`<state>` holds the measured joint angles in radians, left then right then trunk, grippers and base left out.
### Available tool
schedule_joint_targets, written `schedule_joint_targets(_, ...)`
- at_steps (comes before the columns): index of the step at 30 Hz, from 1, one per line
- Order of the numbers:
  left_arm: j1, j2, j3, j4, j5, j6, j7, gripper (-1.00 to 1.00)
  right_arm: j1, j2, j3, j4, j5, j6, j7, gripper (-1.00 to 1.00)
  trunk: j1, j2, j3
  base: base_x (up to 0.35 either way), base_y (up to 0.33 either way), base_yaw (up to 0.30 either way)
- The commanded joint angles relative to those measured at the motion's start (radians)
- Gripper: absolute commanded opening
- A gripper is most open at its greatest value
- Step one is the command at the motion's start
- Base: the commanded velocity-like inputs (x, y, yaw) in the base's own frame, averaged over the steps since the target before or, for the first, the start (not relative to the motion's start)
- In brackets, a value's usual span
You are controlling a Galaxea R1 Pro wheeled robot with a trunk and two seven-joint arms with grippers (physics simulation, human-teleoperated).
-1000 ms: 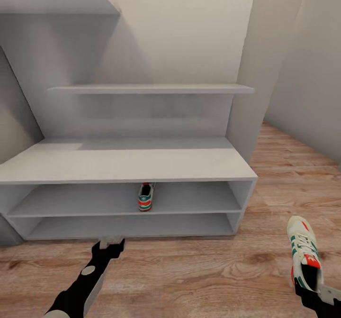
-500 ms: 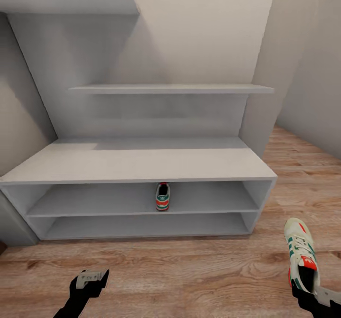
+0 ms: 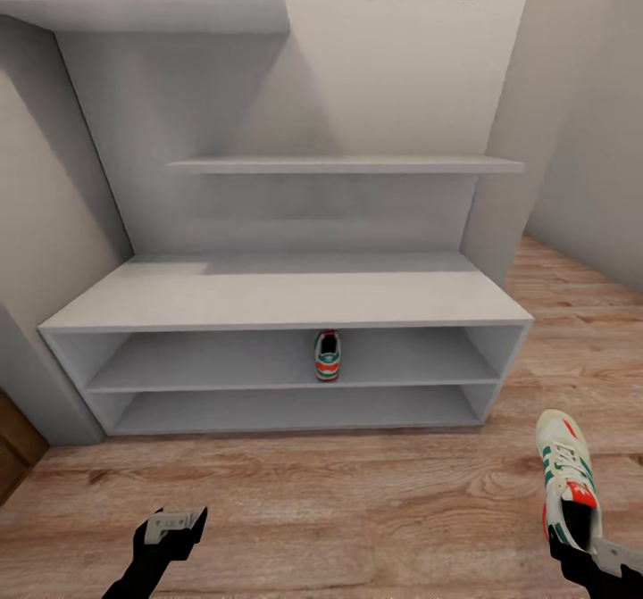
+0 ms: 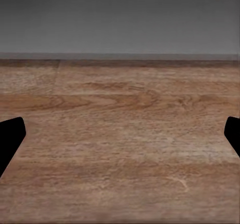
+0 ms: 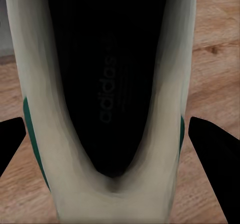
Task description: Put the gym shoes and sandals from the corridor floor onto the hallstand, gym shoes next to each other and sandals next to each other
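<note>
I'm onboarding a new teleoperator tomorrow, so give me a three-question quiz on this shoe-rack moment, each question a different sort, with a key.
1. True or false: a gym shoe already sits on the upper shelf slot of the hallstand.
2. Which pincer holds the second gym shoe? A) left B) right
3. Fill in: the left pincer hovers over the corridor ____.

Key: 1 true; 2 B, the right pincer grips its heel; 3 floor.

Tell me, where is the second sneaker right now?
The second sneaker is at the head view's lower right, held at its heel by the right tool above the wooden floor.
</note>
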<state>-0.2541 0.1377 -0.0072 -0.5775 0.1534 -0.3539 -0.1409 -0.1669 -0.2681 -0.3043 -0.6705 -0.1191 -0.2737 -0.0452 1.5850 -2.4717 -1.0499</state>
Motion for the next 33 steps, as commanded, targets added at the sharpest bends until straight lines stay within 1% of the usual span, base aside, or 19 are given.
schedule_joint_targets(1,-0.001,0.0,-0.002,0.001,0.011,-0.002,-0.008,1.0,0.0,0.0,0.002,0.001,-0.01,-0.004,-0.001,-1.0,0.0,0.0,-0.001,-0.033,0.03,0.0)
schedule_joint_targets(7,0.0,-0.008,-0.007,0.002,0.002,-0.007,-0.009,1.0,0.0,0.0,0.005,0.024,-0.007,-0.002,0.002,-1.0,0.0,0.0,-0.001,-0.012,0.011,0.0)
schedule_joint_targets(10,0.005,-0.008,-0.008,0.007,0.0,-0.035,-0.035,1.0,0.0,0.014,0.028,0.04,-0.007,0.001,0.003,-1.0,0.0,0.0,-0.001,-0.002,0.002,0.0)
schedule_joint_targets(14,0.028,-0.005,-0.007,0.028,0.0,-0.076,-0.12,1.0,-0.007,0.058,0.093,0.04,-0.005,0.012,0.004,-1.0,0.0,0.0,-0.001,0.0,0.0,0.0)
schedule_joint_targets(16,0.042,0.0,-0.005,0.035,0.004,-0.1,-0.172,1.0,-0.031,0.093,0.154,0.038,-0.003,0.036,0.001,-1.0,0.0,0.0,-0.001,0.0,0.0,0.0)
schedule_joint_targets(17,0.047,0.001,-0.004,0.036,0.005,-0.106,-0.18,1.0,-0.041,0.102,0.17,0.037,-0.003,0.048,0.001,-1.0,0.0,0.0,-0.001,0.0,0.0,0.0)
schedule_joint_targets(18,0.058,0.003,-0.002,0.038,0.006,-0.117,-0.192,1.0,-0.064,0.121,0.202,0.037,-0.003,0.083,0.0,-1.0,0.0,0.0,-0.001,0.0,0.0,0.0)
schedule_joint_targets(19,0.064,0.004,-0.001,0.038,0.007,-0.123,-0.196,1.0,-0.079,0.132,0.218,0.037,-0.002,0.107,-0.001,-1.0,0.0,0.0,-0.001,0.0,0.0,0.0)
schedule_joint_targets(21,0.078,0.008,0.005,0.039,0.011,-0.141,-0.204,1.0,-0.148,0.172,0.27,0.038,-0.002,0.239,-0.003,-1.0,0.0,0.0,-0.001,0.0,0.0,0.0)
schedule_joint_targets(22,0.085,0.01,0.012,0.039,0.014,-0.152,-0.208,1.0,-0.166,0.183,0.28,0.038,-0.002,0.277,-0.003,-1.0,0.0,0.0,-0.001,0.0,0.0,0.0)
schedule_joint_targets(24,0.093,0.013,0.027,0.039,0.019,-0.166,-0.213,1.0,-0.241,0.225,0.308,0.038,-0.002,0.432,-0.005,-1.0,0.0,0.0,-0.001,0.0,0.0,0.0)
schedule_joint_targets(25,0.094,0.013,0.03,0.039,0.02,-0.168,-0.214,1.0,-0.26,0.236,0.312,0.038,-0.002,0.467,-0.005,-1.0,0.0,0.0,-0.001,0.0,0.0,0.0)
schedule_joint_targets(26,0.095,0.014,0.033,0.039,0.021,-0.171,-0.215,1.0,-0.297,0.257,0.317,0.039,-0.002,0.531,-0.005,-1.0,0.0,0.0,-0.001,0.0,0.0,0.0)
schedule_joint_targets(27,0.096,0.014,0.034,0.039,0.021,-0.172,-0.215,1.0,-0.315,0.267,0.319,0.039,-0.002,0.559,-0.006,-1.0,0.0,0.0,-0.001,0.0,0.0,0.0)
schedule_joint_targets(28,0.097,0.016,0.036,0.039,0.022,-0.174,-0.216,1.0,-0.349,0.286,0.322,0.04,-0.002,0.606,-0.013,-1.0,0.0,0.0,-0.001,0.0,0.0,0.0)
schedule_joint_targets(29,0.098,0.017,0.037,0.039,0.022,-0.174,-0.216,1.0,-0.365,0.296,0.323,0.04,-0.002,0.625,-0.019,-1.0,0.0,0.0,-0.001,0.0,0.0,0.0)
schedule_joint_targets(30,0.098,0.018,0.038,0.039,0.022,-0.174,-0.216,1.0,-0.392,0.312,0.325,0.041,-0.002,0.655,-0.04,-1.0,0.0,0.0,-0.001,0.0,0.0,0.0)
schedule_joint_targets(31,0.099,0.019,0.039,0.039,0.022,-0.175,-0.217,1.0,-0.423,0.34,0.327,0.041,-0.003,0.682,-0.089,-1.0,0.0,0.0,-0.001,0.0,0.0,0.0)
schedule_joint_targets(33,0.099,0.019,0.039,0.04,0.021,-0.174,-0.217,1.0,-0.444,0.381,0.328,0.041,-0.005,0.698,-0.154,-1.0,0.0,0.0,-0.001,0.0,0.0,0.0)
